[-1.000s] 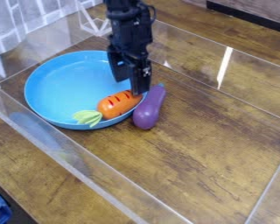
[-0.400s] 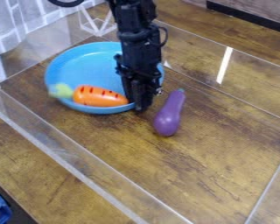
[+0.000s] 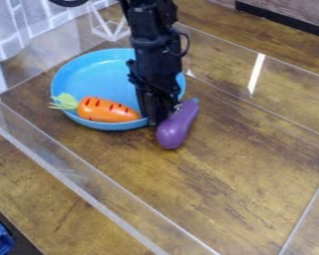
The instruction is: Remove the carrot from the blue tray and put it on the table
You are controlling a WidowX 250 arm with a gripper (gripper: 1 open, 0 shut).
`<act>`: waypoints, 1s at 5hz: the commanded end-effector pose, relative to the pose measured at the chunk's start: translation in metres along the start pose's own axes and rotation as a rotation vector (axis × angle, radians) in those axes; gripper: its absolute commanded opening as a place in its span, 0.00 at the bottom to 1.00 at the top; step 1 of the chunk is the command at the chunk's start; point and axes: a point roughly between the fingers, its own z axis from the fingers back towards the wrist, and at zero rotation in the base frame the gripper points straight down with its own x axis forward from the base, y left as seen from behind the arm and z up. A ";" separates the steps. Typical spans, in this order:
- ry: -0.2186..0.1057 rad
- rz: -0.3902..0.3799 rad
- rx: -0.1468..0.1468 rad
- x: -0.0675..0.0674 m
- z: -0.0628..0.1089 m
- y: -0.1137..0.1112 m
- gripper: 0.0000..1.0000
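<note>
Carrot (image 3: 107, 110) ridged, orange (leafy end), blue tray (image 3: 85, 78) round.

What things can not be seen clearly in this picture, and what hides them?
- Fingertips of the gripper, camera view: too dark and small; still, they do not pinch the carrot.
- Right rim of the blue tray: hidden behind the arm.
- Upper end of the purple eggplant toy: touching the gripper or not is unclear.
- Arm's upper part: cut off by the top edge.

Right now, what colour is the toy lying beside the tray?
Purple: the eggplant toy, clearest in the camera view, on the table by the blue tray.
</note>
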 end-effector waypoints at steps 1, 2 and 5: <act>-0.070 0.001 0.041 0.009 0.037 -0.005 0.00; -0.071 -0.007 0.041 0.005 0.029 0.003 1.00; -0.081 -0.138 0.050 0.013 0.019 0.025 0.00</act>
